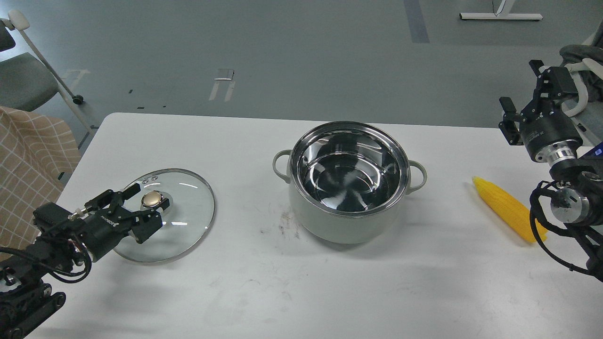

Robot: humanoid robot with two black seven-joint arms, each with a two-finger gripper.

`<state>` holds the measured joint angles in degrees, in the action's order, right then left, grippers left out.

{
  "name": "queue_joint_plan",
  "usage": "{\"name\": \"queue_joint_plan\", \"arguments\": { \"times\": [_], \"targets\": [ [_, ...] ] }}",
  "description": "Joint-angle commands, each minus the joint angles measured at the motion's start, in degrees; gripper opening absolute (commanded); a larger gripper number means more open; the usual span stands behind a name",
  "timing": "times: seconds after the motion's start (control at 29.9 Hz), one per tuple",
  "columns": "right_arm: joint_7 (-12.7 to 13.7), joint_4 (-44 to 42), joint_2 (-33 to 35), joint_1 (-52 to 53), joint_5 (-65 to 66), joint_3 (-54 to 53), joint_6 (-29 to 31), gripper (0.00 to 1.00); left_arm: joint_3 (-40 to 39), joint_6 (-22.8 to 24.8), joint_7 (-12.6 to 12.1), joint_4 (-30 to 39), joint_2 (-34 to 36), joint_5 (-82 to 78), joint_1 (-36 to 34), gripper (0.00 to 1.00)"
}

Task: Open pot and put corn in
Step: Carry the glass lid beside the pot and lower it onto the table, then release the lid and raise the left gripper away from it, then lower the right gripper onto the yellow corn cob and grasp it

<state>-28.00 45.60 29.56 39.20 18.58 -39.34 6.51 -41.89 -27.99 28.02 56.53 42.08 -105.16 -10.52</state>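
1. Left gripper (151, 203), lower left: fingers spread either side of glass lid's (188, 221) gold knob (152, 199).
2. Pot (348, 188), centre: uncovered.
3. Corn (506, 207), right, on table (282, 292).
4. Right gripper (520, 96), upper right: spread, holding nothing.

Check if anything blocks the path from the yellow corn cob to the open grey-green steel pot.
Nothing visible does. The corn lies right of the pot with bare white table between them; the pot is uncovered.

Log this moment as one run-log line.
pot open, empty | glass lid on table, left | left gripper jaws open around lid knob | corn on table, right | right gripper raised, empty
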Motion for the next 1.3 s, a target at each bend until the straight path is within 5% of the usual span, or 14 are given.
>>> {"name": "queue_joint_plan", "arguments": {
  "times": [0.0, 0.27, 0.4, 0.6, 0.8, 1.27],
  "targets": [
    [0.0, 1.3, 3.3, 0.6, 2.1, 1.2, 0.1, 1.00, 0.0, 0.0, 0.0, 4.8, 3.4, 11.0, -2.9, 0.91],
    [0.0, 7.6, 15.3, 2.7, 19.5, 6.3, 0.3, 1.00, -1.7, 15.9, 0.0, 15.5, 7.0, 44.2, -13.5, 0.92],
    [0.0, 9.8, 21.5, 5.3, 38.5, 14.0, 0.2, 1.00, -5.8, 27.1, 0.0, 17.4, 6.4, 61.6, -16.4, 0.92],
    [0.0, 9.4, 25.3, 5.5, 67.6, 21.4, -2.8, 1.00, -11.5, 37.2, 0.0, 18.3, 4.9, 72.8, -16.2, 0.92],
    [0.0, 4.1, 24.8, 5.4, 80.1, 27.1, -6.2, 1.00, -11.9, 38.7, 0.0, 19.1, 5.0, 73.3, -15.6, 0.92],
    [0.0, -3.0, 13.6, 4.7, 81.7, 34.2, -10.1, 0.98, -13.3, 39.0, 0.0, 20.6, 5.6, 73.3, -15.3, 0.92]
  ]
}}
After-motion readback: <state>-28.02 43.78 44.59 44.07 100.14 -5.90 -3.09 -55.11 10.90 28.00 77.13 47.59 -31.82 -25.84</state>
